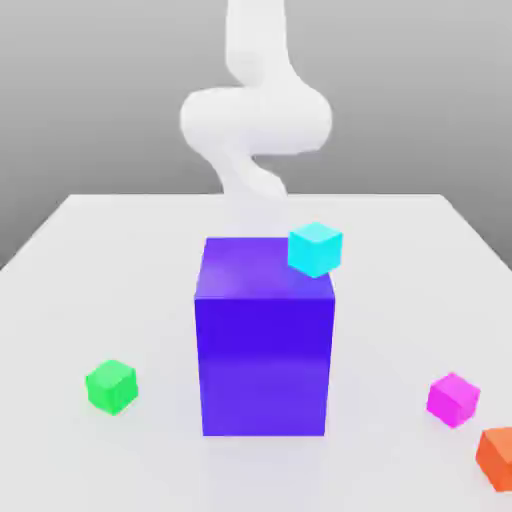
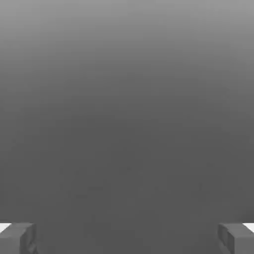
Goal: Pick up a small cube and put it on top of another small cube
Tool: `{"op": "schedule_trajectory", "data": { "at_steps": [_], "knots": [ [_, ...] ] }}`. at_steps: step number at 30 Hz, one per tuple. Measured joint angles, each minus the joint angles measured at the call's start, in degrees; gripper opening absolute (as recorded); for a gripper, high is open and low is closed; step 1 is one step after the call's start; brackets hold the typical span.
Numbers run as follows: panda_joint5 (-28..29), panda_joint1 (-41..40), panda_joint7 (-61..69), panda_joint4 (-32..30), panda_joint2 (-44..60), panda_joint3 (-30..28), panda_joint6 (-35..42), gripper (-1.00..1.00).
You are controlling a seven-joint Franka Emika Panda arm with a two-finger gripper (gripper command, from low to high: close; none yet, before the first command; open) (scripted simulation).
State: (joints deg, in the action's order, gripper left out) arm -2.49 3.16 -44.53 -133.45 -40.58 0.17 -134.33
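The small magenta cube [image 1: 453, 399] rests on the white table [image 1: 100, 250] at the exterior view's right, near the front. At the exterior view's left sits the small green cube [image 1: 111, 386], about the same size and far apart from the magenta one. In the hand view my gripper [image 2: 127, 238] stands open, its grey fingertips [image 2: 17, 237] wide apart with nothing between them and only plain grey ground beyond. The white arm [image 1: 255, 120] rises behind the middle of the table, well away from both small cubes.
A big purple block [image 1: 265, 340] stands in the middle of the table, between the two small cubes. A cyan cube [image 1: 315, 249] sits at its top far right corner. An orange cube [image 1: 497, 457] lies at the front right edge, close to the magenta cube.
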Motion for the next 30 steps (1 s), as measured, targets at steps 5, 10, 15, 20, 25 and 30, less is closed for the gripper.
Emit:
{"op": "schedule_trajectory", "data": {
  "at_steps": [5,10,15,20,25,30],
  "knots": [
    [-4.7,6.0,2.3,-3.4,10.8,1.6,-5.1,0.0],
    [-7.7,10.9,3.5,-6.6,21.2,4.8,-10.0,0.0],
    [-7.7,14.7,2.5,-10.0,31.5,9.2,-15.2,0.0],
    [-2.1,20.4,-2.5,-13.4,41.9,12.0,-20.7,0.0],
    [8.0,25.5,-10.6,-15.6,52.1,9.5,-26.5,0.0],
    [12.6,28.9,-14.2,-13.9,61.9,5.4,-34.1,-1.0]
  ]
}}
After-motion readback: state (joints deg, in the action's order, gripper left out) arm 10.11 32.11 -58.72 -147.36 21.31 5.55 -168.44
